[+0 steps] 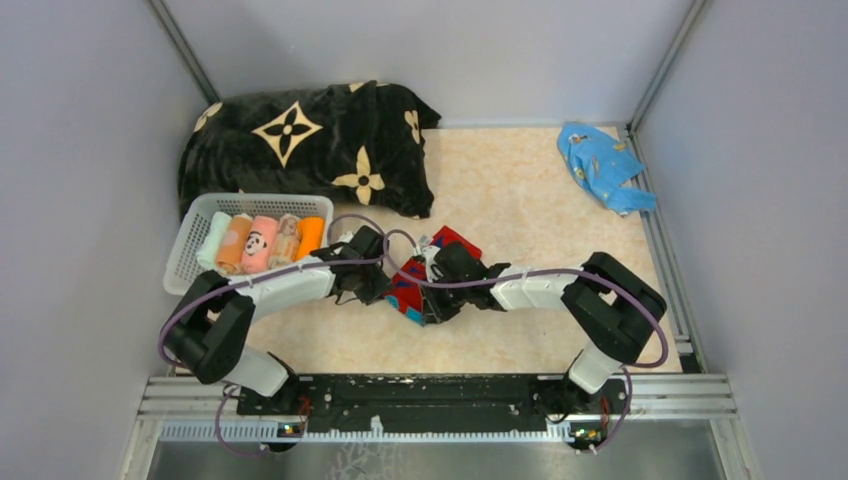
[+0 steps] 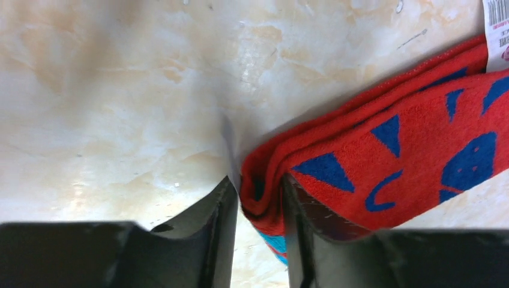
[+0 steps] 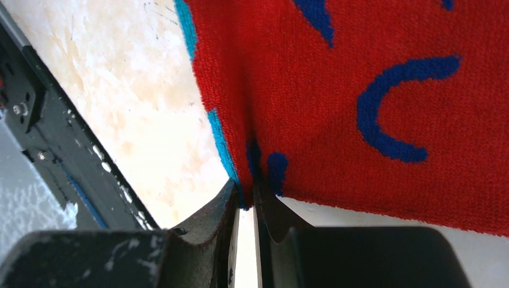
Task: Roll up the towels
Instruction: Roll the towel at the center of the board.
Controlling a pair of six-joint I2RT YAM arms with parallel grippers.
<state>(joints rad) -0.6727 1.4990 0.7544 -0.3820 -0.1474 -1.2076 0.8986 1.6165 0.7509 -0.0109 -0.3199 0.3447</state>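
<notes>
— While both arms reach over the middle of the table (image 1: 520,190), where does the red towel (image 1: 406,292) lie?
— Mid-table, bunched between the two wrists. The left gripper (image 2: 258,186) has its fingers pressed on either side of a thick folded edge. The right gripper (image 3: 245,186) is pinched nearly together on a thin edge by the teal border.

— How much room is around them?
— Bare surface runs far and right of the towel, up to a crumpled blue cloth (image 1: 602,165) in the far right corner. A black rail (image 1: 430,392) bounds the near edge, and grey walls close the left, far and right sides. On the left, a basket (image 1: 190,238) sits just beside the left arm. A black blanket (image 1: 300,140) is heaped against the basket's far rim.

— Any writing?
— A white tag (image 2: 496,24) at the towel's edge carries a barcode and small print too fine to read.

— Materials?
— The towel is looped terry, red with dark blue wedges and a curved blue stroke. The tabletop is glossy, marbled beige. The basket is white slotted plastic holding rolled towels (image 1: 262,243) side by side: pale green, orange, pink with a panda face, beige patterned and orange. The blanket is plush with beige four-petal flowers.
</notes>
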